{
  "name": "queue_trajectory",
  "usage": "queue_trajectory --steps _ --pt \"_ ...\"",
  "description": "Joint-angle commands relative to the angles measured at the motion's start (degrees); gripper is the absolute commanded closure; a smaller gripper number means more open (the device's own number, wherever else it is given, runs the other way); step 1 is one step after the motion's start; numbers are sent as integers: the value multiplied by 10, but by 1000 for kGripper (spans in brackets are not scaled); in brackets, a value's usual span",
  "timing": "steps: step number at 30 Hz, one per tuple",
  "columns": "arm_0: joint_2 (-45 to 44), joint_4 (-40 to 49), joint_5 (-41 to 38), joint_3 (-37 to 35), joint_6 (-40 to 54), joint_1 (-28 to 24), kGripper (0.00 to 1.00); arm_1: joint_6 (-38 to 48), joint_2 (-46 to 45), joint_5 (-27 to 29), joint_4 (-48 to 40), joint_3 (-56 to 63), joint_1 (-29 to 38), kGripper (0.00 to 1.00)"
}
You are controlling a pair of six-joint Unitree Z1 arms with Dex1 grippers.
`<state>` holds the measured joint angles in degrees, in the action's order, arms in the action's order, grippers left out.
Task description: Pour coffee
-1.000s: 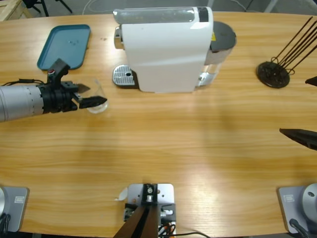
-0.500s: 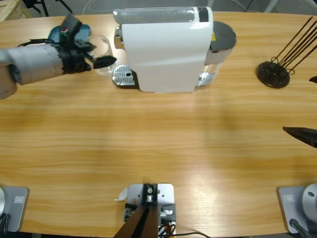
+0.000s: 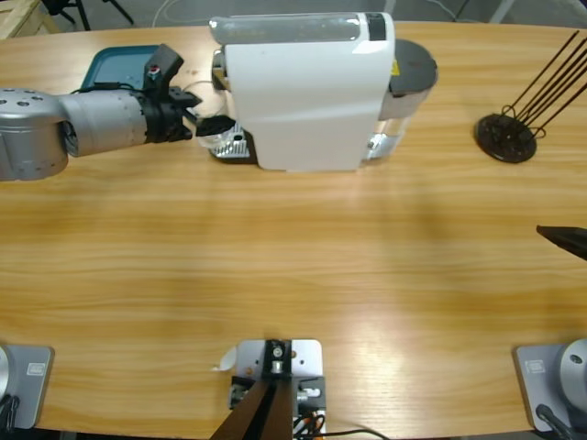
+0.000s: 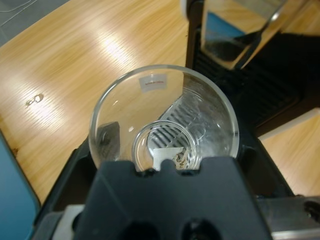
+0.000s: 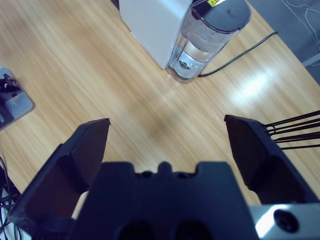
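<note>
My left gripper (image 3: 213,128) is shut on a clear glass cup (image 3: 214,140), held at the left end of the white coffee machine (image 3: 307,92), over its metal drip grate (image 3: 231,145). In the left wrist view the cup (image 4: 162,85) stands upright between the jaws, with the black grate (image 4: 240,90) and the machine's spout just beyond it. No coffee shows in the cup or anywhere else. My right gripper (image 5: 170,135) is open with nothing in it; only its tip (image 3: 563,240) shows at the right edge of the table.
A blue tray (image 3: 115,64) lies at the back left, behind the left arm. The machine's clear water tank (image 3: 404,82) sits at its right end. A black wire rack (image 3: 506,136) stands at the far right.
The left arm lifted the cup from the table in front of the blue tray and carried it back and right to the machine's grate. The right gripper drew back slightly toward the right edge.
</note>
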<state>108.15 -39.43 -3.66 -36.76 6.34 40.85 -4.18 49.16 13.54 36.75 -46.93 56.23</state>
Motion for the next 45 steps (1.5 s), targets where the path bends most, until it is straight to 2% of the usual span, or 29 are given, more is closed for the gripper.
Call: queue_trajectory --steps 1,10,12,13,14,16,17,20,30,36,43,45 --pt "37 -10 -16 -20 -12 8 853 -7 -10 0 2 23 -10 0" --pt "32 -10 -22 -16 -15 19 851 -7 -13 1 2 24 -11 0" --pt "30 -10 -22 -15 -19 20 810 -7 -15 2 1 24 -11 0" --pt "28 -9 -22 -13 -21 20 694 -7 -16 2 1 25 -11 0" --pt "26 -9 -22 -11 -23 20 523 -7 -17 2 1 25 -11 0" --pt "21 -7 -23 -4 -28 20 121 -7 -19 2 1 25 -11 0" --pt "18 -6 -27 -1 -31 20 44 -7 -19 2 1 25 -11 0" --pt "9 -6 -39 12 -30 20 6 -7 -20 2 0 25 -11 0" --pt "-22 -4 -35 34 -30 20 4 -7 -29 2 -1 29 -11 0" --pt "-72 11 -29 70 -30 20 4 -7 -30 2 -2 29 -12 0" --pt "-165 127 9 71 -40 20 7 -7 -31 3 -3 30 -12 4" --pt "-213 211 9 45 -49 20 4 -6 -28 2 -4 30 -12 3"
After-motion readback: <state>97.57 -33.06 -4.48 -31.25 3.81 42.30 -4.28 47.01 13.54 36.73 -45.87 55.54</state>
